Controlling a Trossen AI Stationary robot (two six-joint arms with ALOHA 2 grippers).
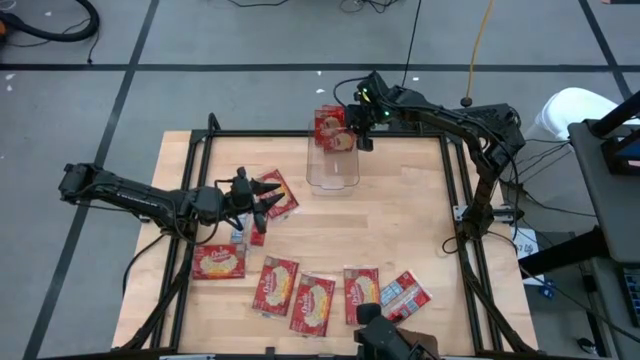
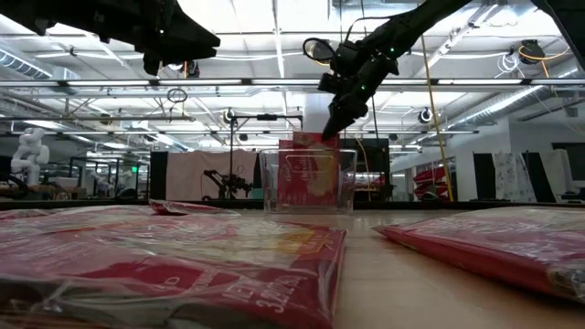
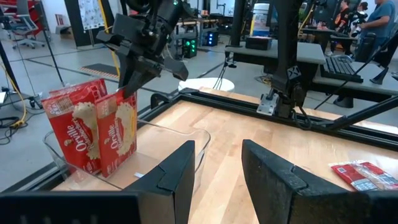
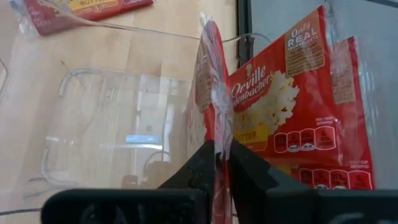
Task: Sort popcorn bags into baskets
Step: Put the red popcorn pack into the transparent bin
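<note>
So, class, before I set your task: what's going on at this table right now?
The right pincer is over the clear bin at the table's far edge, its fingers pinching the top edge of a popcorn bag standing upright inside. Two other bags already stand in the bin beside it. The left pincer, fingers apart and empty, hovers above the loose bags scattered over the near half of the table.

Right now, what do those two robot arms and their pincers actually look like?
Both arms are dark, nearly black, built from slim jointed tubes. The left gripper and right gripper each end in two flat, wedge-shaped black fingers. Small green lights glow near the right arm's wrist, and thin black cables trail off from its base.
</note>
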